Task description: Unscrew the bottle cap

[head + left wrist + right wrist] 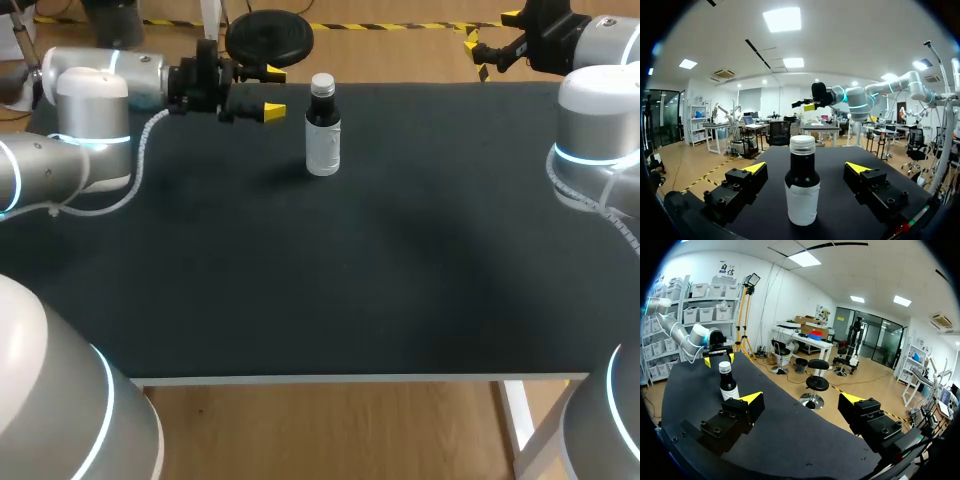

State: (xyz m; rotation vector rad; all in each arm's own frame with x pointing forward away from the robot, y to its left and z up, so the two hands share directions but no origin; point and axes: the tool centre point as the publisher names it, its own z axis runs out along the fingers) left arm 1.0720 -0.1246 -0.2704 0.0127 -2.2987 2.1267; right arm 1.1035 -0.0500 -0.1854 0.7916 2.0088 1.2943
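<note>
Left arm (90,110) enters at the upper left of the head view. Its pincer (274,92) is released, yellow tips spread and pointing right over the dark surface (330,280). The bottle (322,135) stands upright on the surface just right of those tips, upper centre, with its white cap (322,84) on. In the left wrist view neither finger touches it. The right pincer (490,32), upper right corner, is released and well apart from the bottle.
</note>
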